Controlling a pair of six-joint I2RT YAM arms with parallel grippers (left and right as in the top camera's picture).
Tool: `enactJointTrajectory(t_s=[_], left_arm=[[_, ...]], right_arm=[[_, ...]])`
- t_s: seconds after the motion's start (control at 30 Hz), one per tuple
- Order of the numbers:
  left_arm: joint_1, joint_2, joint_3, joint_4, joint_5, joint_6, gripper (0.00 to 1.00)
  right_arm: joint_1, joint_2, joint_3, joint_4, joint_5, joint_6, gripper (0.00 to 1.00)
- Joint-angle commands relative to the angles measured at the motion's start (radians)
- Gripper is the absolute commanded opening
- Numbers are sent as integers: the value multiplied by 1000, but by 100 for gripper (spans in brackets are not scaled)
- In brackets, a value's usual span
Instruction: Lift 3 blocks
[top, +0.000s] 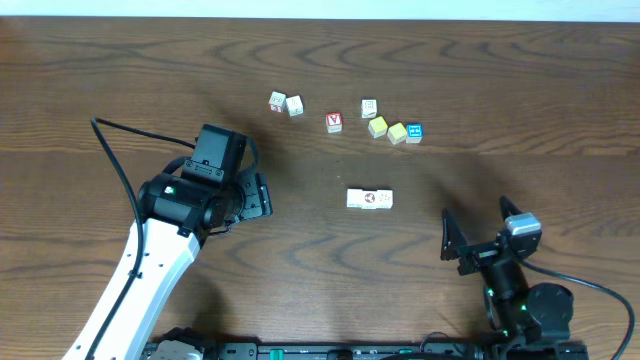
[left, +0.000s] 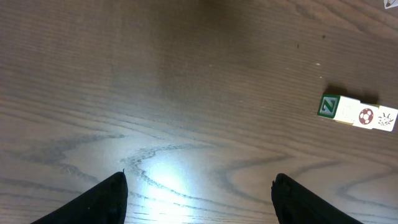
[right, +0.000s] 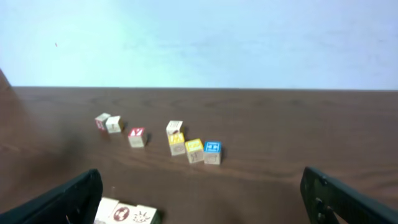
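Overhead view: picking out the blocks (top: 370, 199) at once, three cream cubes pressed side to side in a short row, flat on the bench (top: 120, 60), a little right of centre. Catching faint reddish marks on their top faces. Not lifted, not touched by anything.

Finding the left claw (top: 262, 195) well to the left of that row and level with it, fingers spread apart, gripping nothing. Finding the right claw (top: 478, 228) near the front edge, off to the right of the row, splayed wide and likewise empty.

Further back, counting other cubes strung across the wood: a white pair (top: 294, 105) touching, a red-faced cube (top: 334, 122), a lone white cube (top: 369, 108), then yellow cubes (top: 377, 127) and a blue cube (top: 414, 132) bunched together.

Switching to the left wrist: two dark fingertips (left: 106, 202) at the bottom, bare wood between them, and the blocks (left: 359, 114) far off at the right edge, with a green face at one end and a red ball mark in the middle.

Over to the right wrist: again splayed fingers (right: 74, 199) low in frame, with the blocks (right: 124, 213) just peeking in at bottom left. Partly cut off by the frame there, close to one finger but apart from it.
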Motion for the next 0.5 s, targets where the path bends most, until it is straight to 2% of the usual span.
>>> enactJointTrajectory(t_s=[0.0, 0.2, 0.47], left_arm=[[6, 5, 14, -5, -13, 10, 75], [6, 5, 14, -5, -13, 10, 75], [6, 5, 14, -5, -13, 10, 75]], right_arm=[[-10, -38, -60, 61, 32, -21, 99], [-9, -48, -130, 183, 50, -21, 99], [-3, -48, -129, 172, 144, -20, 99]])
